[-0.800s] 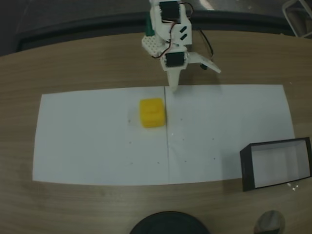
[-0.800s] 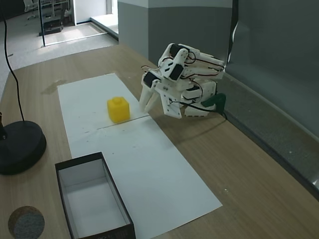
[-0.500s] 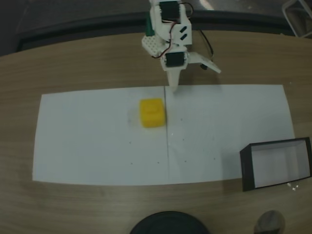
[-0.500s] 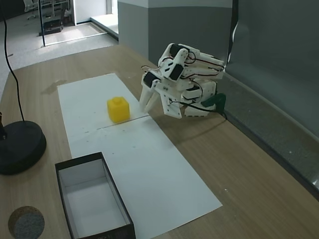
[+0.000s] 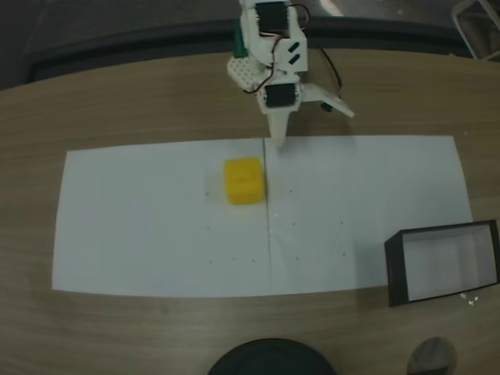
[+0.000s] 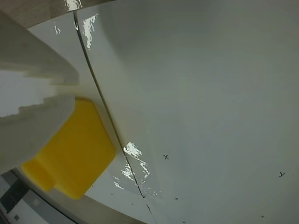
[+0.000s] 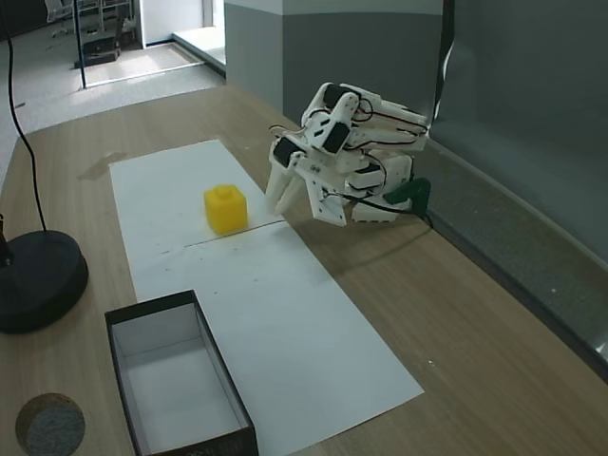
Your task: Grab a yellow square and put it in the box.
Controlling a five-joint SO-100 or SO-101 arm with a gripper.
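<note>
While your arm sits folded at the far edge of the wooden table [image 5: 117,101], everything else lies spread in front of it. White paper [image 5: 141,234] covers the middle of the tabletop, two sheets meeting at a seam that runs straight out from the arm; small pen crosses dot the sheet in the wrist view. At the near right of one fixed view, the box [image 5: 394,269] straddles the paper's corner and the bare wood, black walls up, pale floor bare; in the other fixed view it sits near the bottom left [image 7: 119,328]. A dark round base [image 7: 38,280] stands on the wood beside the paper, with a thin cable rising from it. Your gripper [image 5: 301,117] points down at the paper's far edge, right by the seam; its jaws stand spread apart, one finger straight down, the other angled out to the side, and they hold nothing. The yellow square [image 5: 244,180] rests on the paper just left of the seam in that view, near the fingertip but not touching it. From the wrist view the block [image 6: 77,156] shows partly behind a white finger [image 6: 28,126].
</note>
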